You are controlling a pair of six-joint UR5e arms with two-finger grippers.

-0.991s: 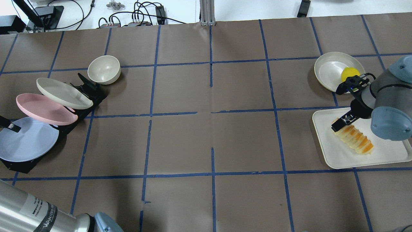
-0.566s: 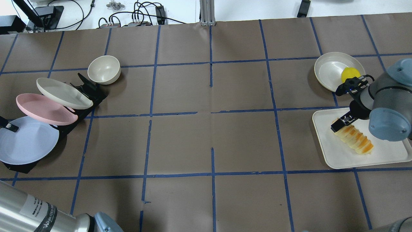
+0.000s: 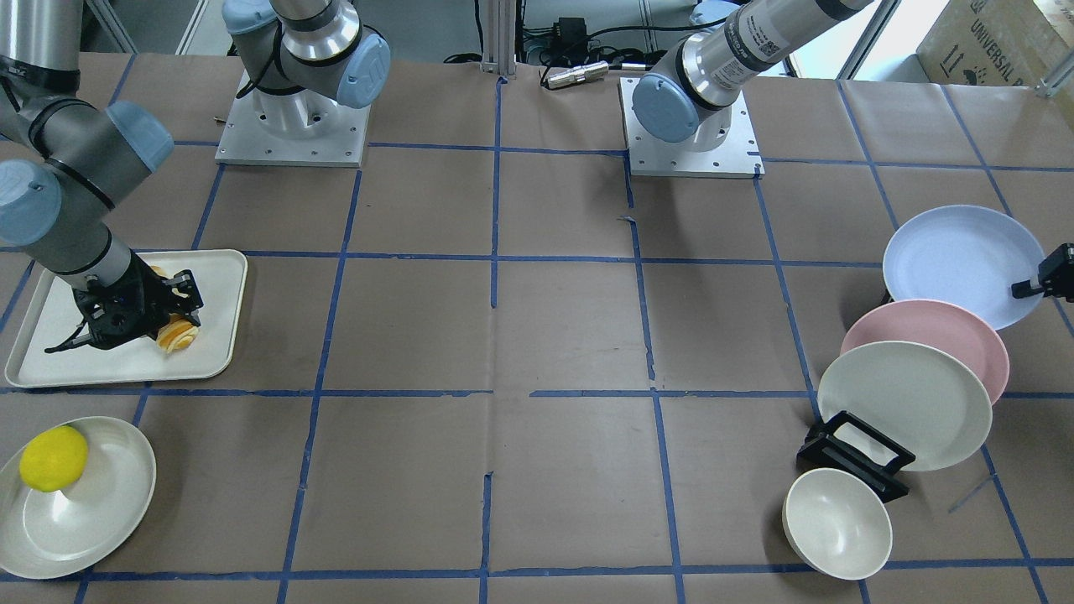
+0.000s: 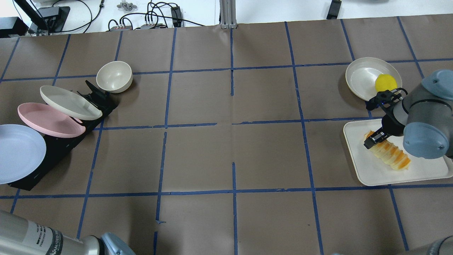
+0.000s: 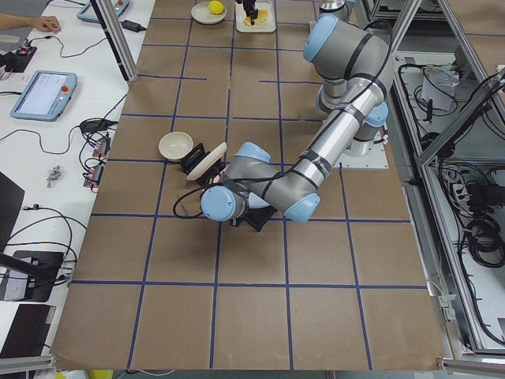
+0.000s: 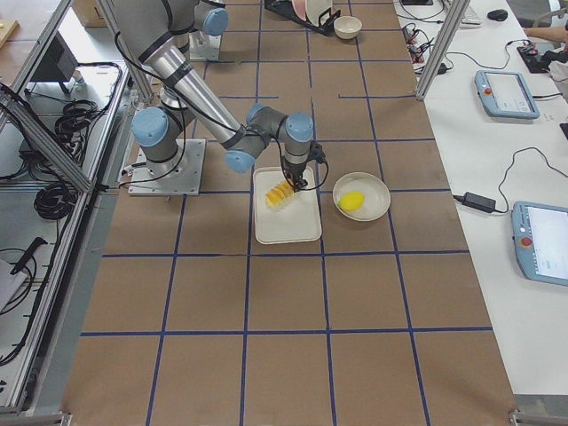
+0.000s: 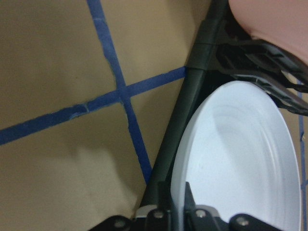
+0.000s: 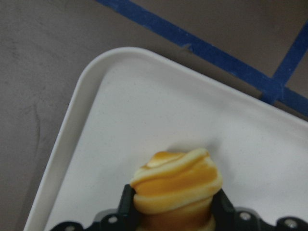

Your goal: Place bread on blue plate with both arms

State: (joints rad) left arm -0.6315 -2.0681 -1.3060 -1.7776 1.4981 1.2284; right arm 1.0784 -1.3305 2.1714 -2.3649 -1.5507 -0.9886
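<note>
The bread (image 4: 391, 154), a twisted orange and cream roll, lies on a white tray (image 4: 368, 173) at the right. My right gripper (image 4: 373, 140) is closing on its far end; the right wrist view shows the bread (image 8: 175, 180) between both fingers. The pale blue plate (image 4: 17, 152) is at the left edge, partly out of the black rack (image 4: 60, 148). My left gripper (image 3: 1030, 288) is shut on its rim; the left wrist view shows the plate (image 7: 240, 159) edge between the fingers. In the overhead view the left gripper is out of frame.
A pink plate (image 4: 49, 120) and a cream plate (image 4: 69, 102) lean in the rack, with a cream bowl (image 4: 114, 76) behind them. A yellow ball (image 4: 385, 82) sits in a cream plate (image 4: 362, 79) beyond the tray.
The blue plate has slid left out of the rack in my left gripper, which has left the overhead view. My right gripper stays at the bread, shifted slightly.
</note>
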